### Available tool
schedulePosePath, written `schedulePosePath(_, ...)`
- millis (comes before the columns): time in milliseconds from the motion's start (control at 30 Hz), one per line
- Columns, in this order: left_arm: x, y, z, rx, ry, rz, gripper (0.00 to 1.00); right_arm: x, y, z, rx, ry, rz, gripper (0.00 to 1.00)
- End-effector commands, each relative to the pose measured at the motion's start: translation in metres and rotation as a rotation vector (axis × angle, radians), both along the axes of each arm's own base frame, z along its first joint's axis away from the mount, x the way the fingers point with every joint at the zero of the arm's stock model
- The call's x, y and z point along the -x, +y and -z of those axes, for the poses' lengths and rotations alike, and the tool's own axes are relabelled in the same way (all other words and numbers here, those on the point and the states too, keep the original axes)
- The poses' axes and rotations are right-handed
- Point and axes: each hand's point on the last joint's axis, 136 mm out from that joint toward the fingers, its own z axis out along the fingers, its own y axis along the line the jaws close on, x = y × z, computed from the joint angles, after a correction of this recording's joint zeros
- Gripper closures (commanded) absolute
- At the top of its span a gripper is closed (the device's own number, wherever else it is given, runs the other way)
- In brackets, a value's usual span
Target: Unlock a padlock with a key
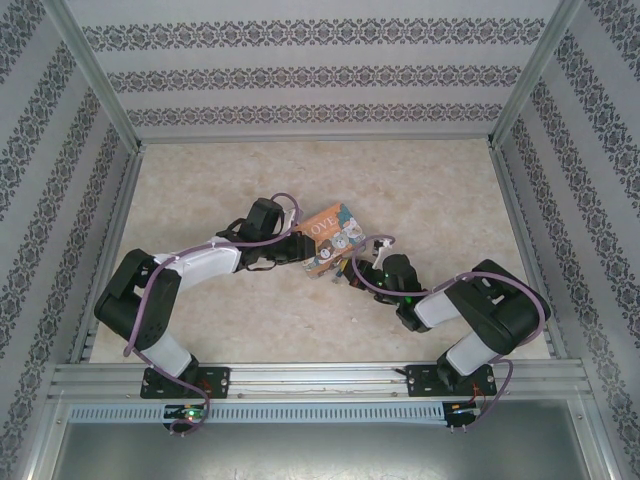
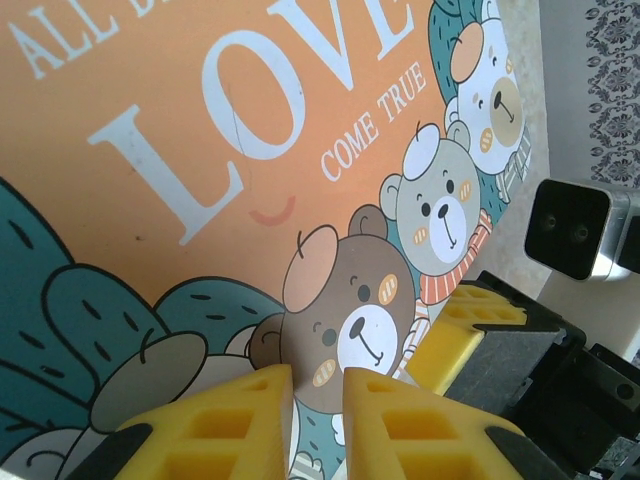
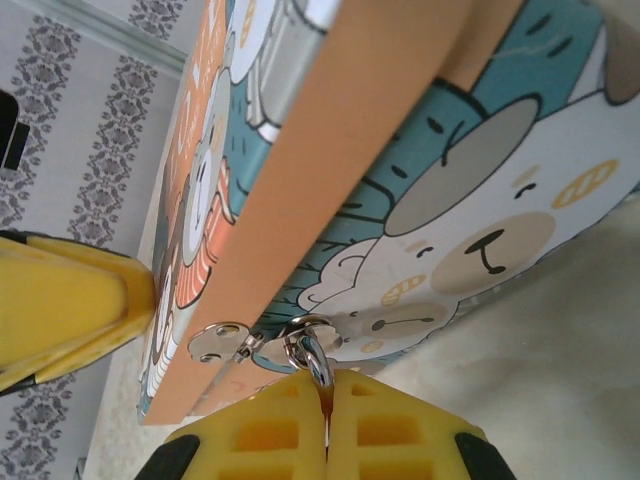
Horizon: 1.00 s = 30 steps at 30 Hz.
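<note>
The padlock's silvery shackle loop [image 3: 317, 362] hangs through the metal hasp [image 3: 222, 340] on the front edge of the orange "LOVE" box [image 3: 350, 150]. My right gripper [image 3: 327, 415] is shut on the padlock just below the hasp, and its yellow fingers hide the body. From above, the box [image 1: 333, 232] lies mid-table with the right gripper [image 1: 350, 268] at its near edge and the left gripper [image 1: 300, 252] at its left side. My left gripper [image 2: 318, 400] sits close over the box lid [image 2: 200, 150], its fingers a narrow gap apart with nothing between them.
A yellow finger of the right gripper [image 2: 465, 325] and the right wrist camera [image 2: 570, 225] sit just right of the left gripper. The marbled table [image 1: 450, 200] is fenced by patterned walls and a metal frame [image 1: 520, 90].
</note>
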Motion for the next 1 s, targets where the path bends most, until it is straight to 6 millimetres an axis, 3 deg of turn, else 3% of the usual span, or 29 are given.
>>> schedulePosePath(0,0.019,0.010,0.030,-0.072,0.096,-0.011,0.79,-0.016,-0.004,-0.021,-0.065,-0.066,0.092,1.00)
schedulePosePath(600,0.012,0.010,0.033,-0.101,0.097,-0.012,0.78,-0.028,-0.011,0.009,-0.125,-0.002,0.221,1.00)
schedulePosePath(967,0.001,0.016,0.039,-0.136,0.093,-0.038,0.78,-0.022,-0.042,0.005,-0.077,-0.038,0.306,1.00)
